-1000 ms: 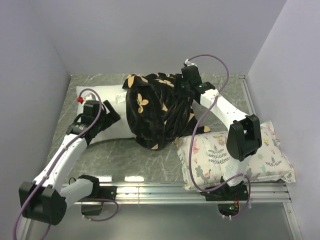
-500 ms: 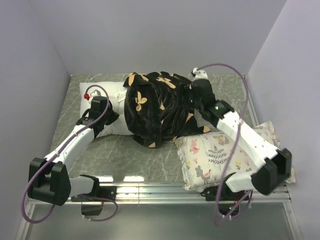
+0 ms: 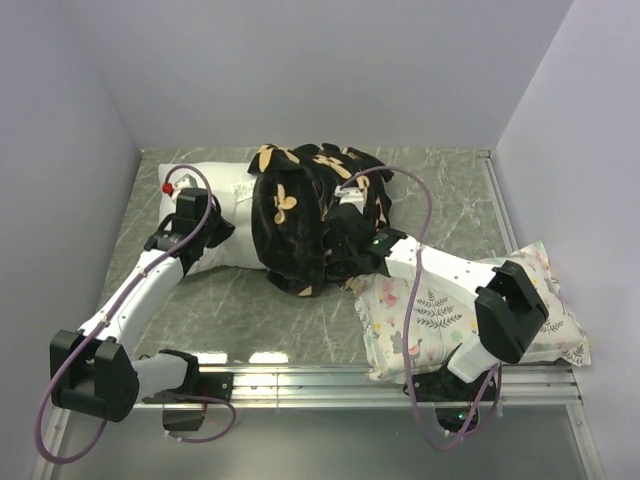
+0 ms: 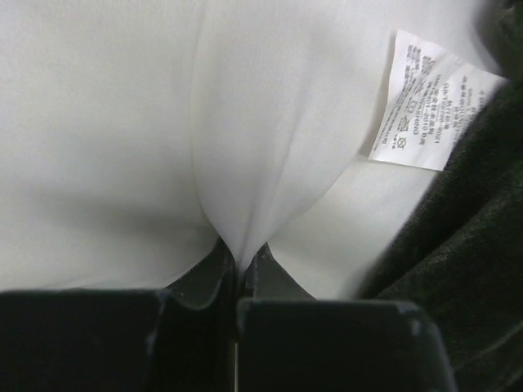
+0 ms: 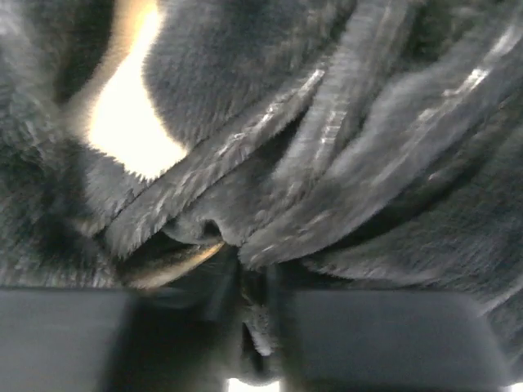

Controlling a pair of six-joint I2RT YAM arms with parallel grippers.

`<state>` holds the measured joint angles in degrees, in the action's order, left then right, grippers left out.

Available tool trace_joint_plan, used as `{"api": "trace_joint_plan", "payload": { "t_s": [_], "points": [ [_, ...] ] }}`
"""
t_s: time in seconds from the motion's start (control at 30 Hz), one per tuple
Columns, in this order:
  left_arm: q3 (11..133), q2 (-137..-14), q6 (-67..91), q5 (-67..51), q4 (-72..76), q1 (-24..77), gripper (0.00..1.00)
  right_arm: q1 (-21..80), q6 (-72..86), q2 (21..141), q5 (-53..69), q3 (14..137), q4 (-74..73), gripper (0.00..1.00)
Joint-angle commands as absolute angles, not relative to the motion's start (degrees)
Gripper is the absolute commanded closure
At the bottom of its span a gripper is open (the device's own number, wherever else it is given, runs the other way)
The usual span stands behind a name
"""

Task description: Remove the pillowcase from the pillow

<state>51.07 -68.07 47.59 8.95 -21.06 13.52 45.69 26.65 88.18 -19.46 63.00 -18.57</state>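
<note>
The white pillow (image 3: 210,200) lies at the back left, its right part inside the black plush pillowcase (image 3: 300,205) with tan flower motifs, which is bunched in the middle. My left gripper (image 3: 207,228) sits on the pillow's bare end. In the left wrist view it (image 4: 239,263) is shut on a pinched fold of the white pillow (image 4: 122,147), with the pillowcase (image 4: 478,245) at the right edge. My right gripper (image 3: 345,247) is at the pillowcase's near right side. In the right wrist view it (image 5: 253,304) is shut on a fold of the black pillowcase (image 5: 368,155).
A smaller floral-print pillow (image 3: 440,320) lies at the front right, under my right arm's forearm. A white care label (image 4: 426,102) hangs off the white pillow near the pillowcase's edge. Grey walls stand on three sides and a metal rail (image 3: 300,375) runs along the front.
My right arm swung from the pillowcase's back right edge around to its near right side and closed on the plush. My left gripper closed on the white pillow.
</note>
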Motion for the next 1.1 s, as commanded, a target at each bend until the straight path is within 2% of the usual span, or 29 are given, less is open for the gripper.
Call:
{"api": "trace_joint_plan", "payload": {
  "t_s": [0.0,0.07,0.23,0.37,0.6,0.63,0.7,0.8,0.83,0.87,0.93,1.07],
  "points": [
    [57.4,-65.9,44.9,9.8,-24.2,11.8,1.00,41.9,28.3,85.9,-22.8,63.1,-17.6,0.98],
    [59.5,-65.3,44.0,7.1,-25.0,7.7,1.00,39.0,27.9,81.9,-22.9,61.6,-18.3,1.00],
    [66.3,-64.1,40.4,1.5,-28.4,-6.7,1.00,23.0,25.4,73.6,-20.5,61.7,-21.9,1.00],
    [71.4,-64.2,39.1,-1.6,-30.8,-16.2,1.00,14.9,25.4,72.2,-17.1,66.0,-24.7,1.00],
    [72.4,-69.6,36.7,-10.8,-29.7,-18.2,1.00,12.8,25.5,73.2,-9.9,72.2,-26.0,1.00],
    [72.8,-71.0,36.0,-14.0,-30.1,-17.1,1.00,13.3,25.3,73.0,-8.9,72.4,-25.9,1.00],
    [76.1,-74.9,33.3,-13.2,-32.2,-14.9,0.99,16.4,25.1,72.3,-9.7,74.2,-26.6,1.00],
    [80.2,-75.8,30.9,-7.8,-33.7,-9.1,0.70,21.9,24.4,71.4,-13.8,78.4,-29.0,1.00],
    [81.4,-76.1,30.2,-6.3,-34.6,-6.5,0.52,23.3,24.1,71.7,-14.7,79.5,-30.2,1.00],
    [82.4,-76.0,29.8,-4.5,-34.9,-5.3,0.44,24.3,23.6,72.2,-15.6,82.2,-31.2,1.00],
    [85.5,-76.2,28.2,-2.6,-36.0,-0.7,0.31,26.8,23.1,74.0,-17.5,85.1,-34.0,1.00],
    [89.7,-75.2,26.5,6.0,-41.5,8.8,0.23,29.4,22.2,75.9,-19.5,91.2,-37.4,1.00]
  ]
}}
